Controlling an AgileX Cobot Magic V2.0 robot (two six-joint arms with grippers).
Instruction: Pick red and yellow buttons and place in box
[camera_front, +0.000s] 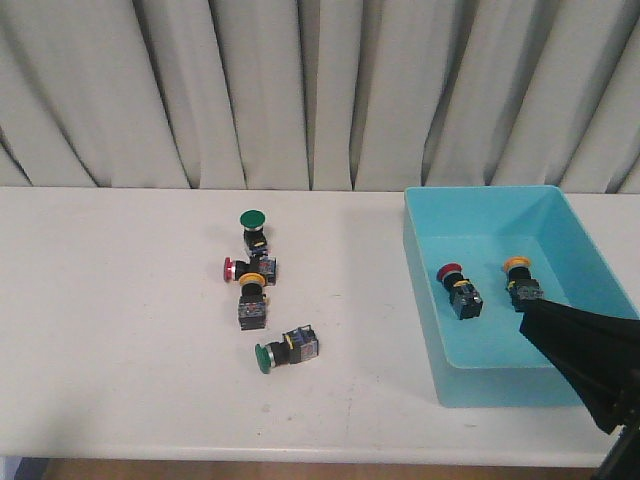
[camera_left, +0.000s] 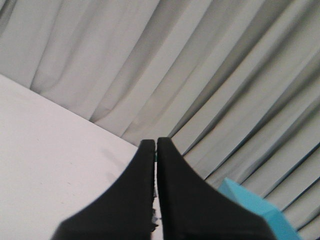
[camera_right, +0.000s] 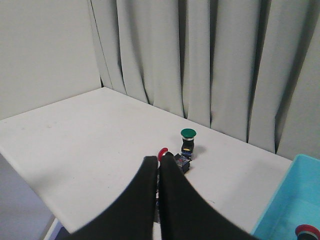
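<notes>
Front view: a white worktop (camera_front: 110, 330) stretches before a pale pleated curtain (camera_front: 300, 90). At right sits the turquoise box (camera_front: 470, 385), holding two switches: a red button (camera_front: 458, 288) lying near its middle and a yellow button (camera_front: 521, 279) just to the right of it, the two apart from each other. Left of the box, in the middle of the worktop, a loose cluster remains: a green button (camera_front: 253, 229) standing upright at the back, a second red button (camera_front: 247, 268) lying on its side just in front of it, a second yellow button (camera_front: 252, 299) touching or nearly touching that one, and a second green button (camera_front: 287, 349) lying on its side nearest the camera, slightly apart. A black arm section of the right arm (camera_front: 590, 365) intrudes at the lower right corner, over the box's near right corner.

Left wrist view: the left gripper (camera_left: 156, 142) is clenched, its two black fingertips pressed together with nothing between them, aimed toward the curtain; a corner of the box shows beyond it.

Right wrist view: the right gripper (camera_right: 158, 161) is likewise clenched and empty. Past its tips stand the upright green button and the red cap of the worktop's red button; the box edge and a red cap inside it appear at the frame's corner.
</notes>
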